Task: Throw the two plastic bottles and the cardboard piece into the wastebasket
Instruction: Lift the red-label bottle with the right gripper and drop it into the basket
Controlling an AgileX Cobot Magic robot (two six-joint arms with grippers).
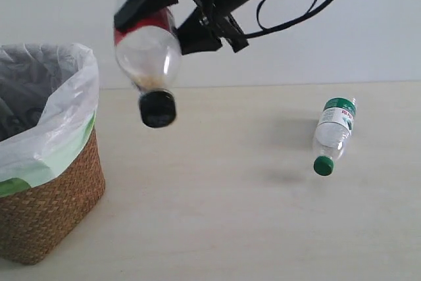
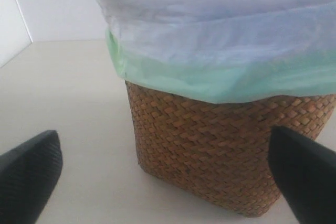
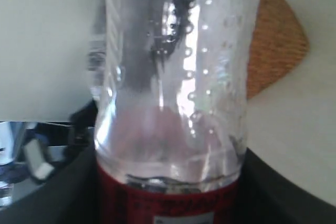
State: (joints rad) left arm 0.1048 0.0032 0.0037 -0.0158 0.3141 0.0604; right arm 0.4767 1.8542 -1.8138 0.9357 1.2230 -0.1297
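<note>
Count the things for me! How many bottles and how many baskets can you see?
Clear plastic bottles: 2, the red-label black-cap bottle and the green-cap bottle
Brown woven wicker basket: 1
Total: 3

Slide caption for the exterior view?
Right gripper holds the red-label bottle cap-down in the air beside the lined wastebasket; the green-cap bottle lies on the table.

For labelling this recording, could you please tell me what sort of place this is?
Probably a staged robot test bench, not a home: pale table, blank white wall, a lined wicker wastebasket, and the red-label bottle in the right gripper.
</note>
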